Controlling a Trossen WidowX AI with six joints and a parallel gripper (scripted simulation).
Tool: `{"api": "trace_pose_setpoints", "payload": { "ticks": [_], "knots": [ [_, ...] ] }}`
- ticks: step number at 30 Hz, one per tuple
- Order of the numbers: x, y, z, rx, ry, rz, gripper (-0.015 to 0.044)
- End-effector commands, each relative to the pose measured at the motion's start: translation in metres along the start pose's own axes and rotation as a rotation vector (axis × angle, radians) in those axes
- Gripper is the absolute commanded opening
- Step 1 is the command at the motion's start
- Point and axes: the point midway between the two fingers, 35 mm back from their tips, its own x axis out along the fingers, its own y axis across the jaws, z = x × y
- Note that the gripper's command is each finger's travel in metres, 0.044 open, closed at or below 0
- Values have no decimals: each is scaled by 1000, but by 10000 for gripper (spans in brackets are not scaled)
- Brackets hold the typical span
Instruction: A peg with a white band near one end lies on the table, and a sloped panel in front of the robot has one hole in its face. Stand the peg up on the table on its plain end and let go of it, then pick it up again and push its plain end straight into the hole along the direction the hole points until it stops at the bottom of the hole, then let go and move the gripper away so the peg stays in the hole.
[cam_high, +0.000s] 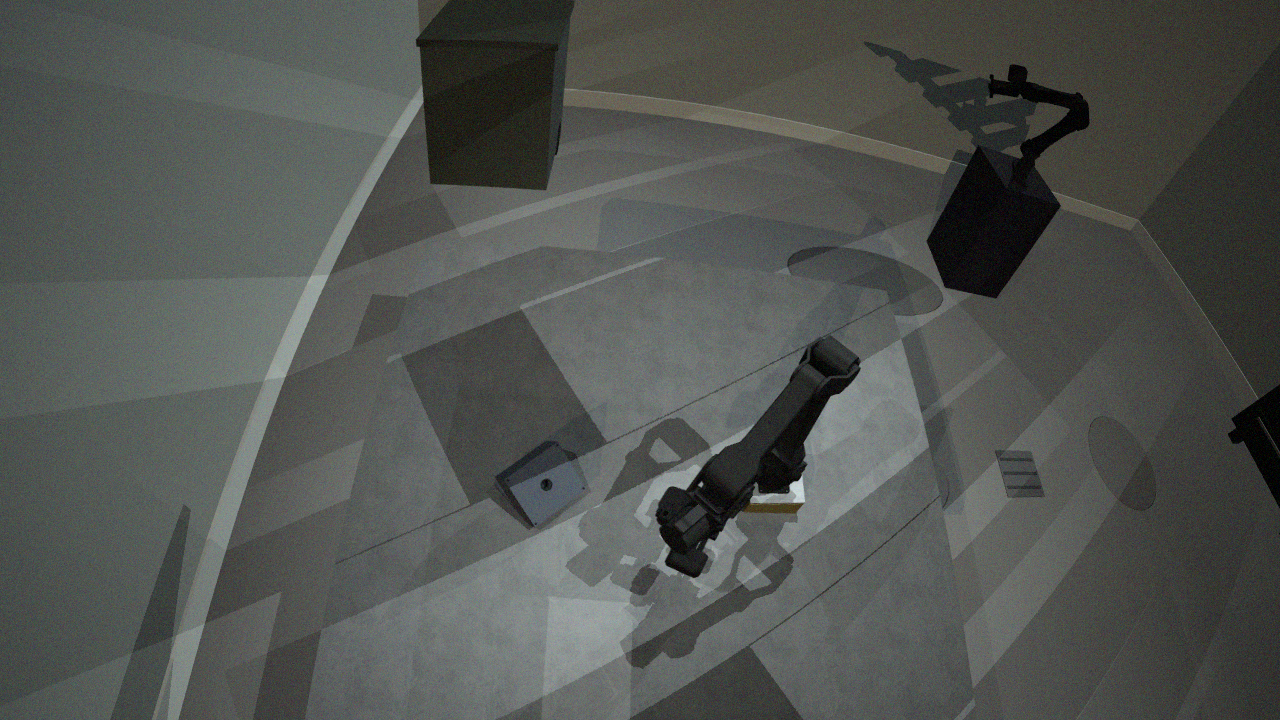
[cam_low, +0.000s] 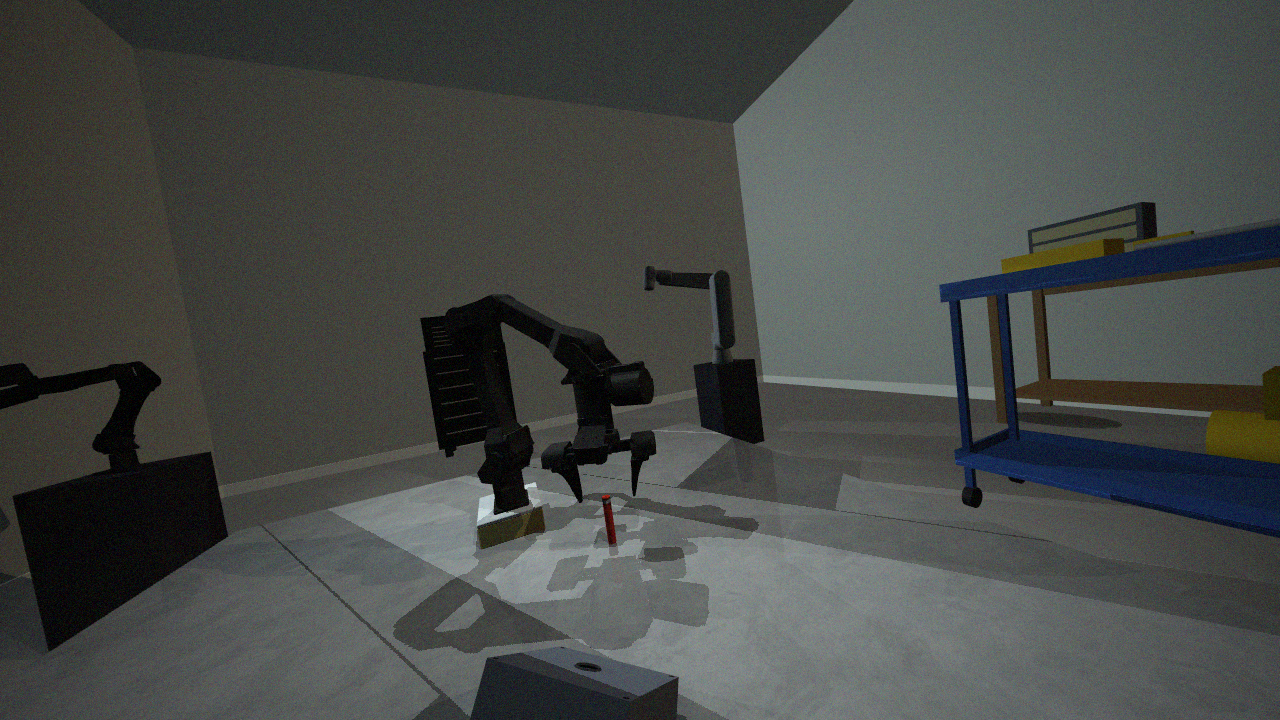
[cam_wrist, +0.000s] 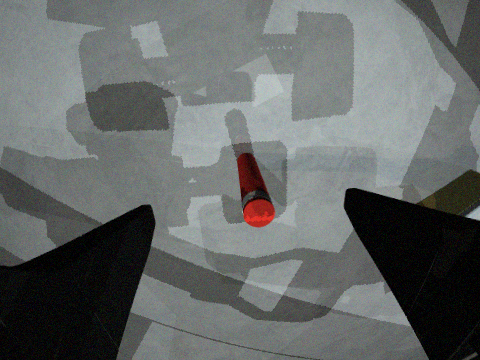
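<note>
Red peg (cam_low: 610, 522) (cam_wrist: 252, 182) upright on floor (cam_low: 805, 617) (cam_wrist: 400, 90); relative to peg: gripper (cam_low: 608, 497) (cam_wrist: 251, 207) above, wide open, holding nothing

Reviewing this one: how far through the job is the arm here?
Done: the red peg stands upright, banded end up, with nothing gripping it. In hand: nothing; the pincer is open above the peg, fingers either side in the wrist view, seemingly lined up for the second pick. Left: grasp it, push its plain end into the sloped panel's unfilled hole, release and withdraw.
</note>
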Motion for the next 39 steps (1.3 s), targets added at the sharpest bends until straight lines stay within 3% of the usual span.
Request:
{"api": "trace_pose_setpoints", "payload": {
  "ticks": [1,24,39],
  "knots": [
    [9,-1,-1,-4,10,-9,440],
    [40,-3,-3,-4,10,-10,440],
    [37,-3,-1,0,1,-4,46]
  ]
}}
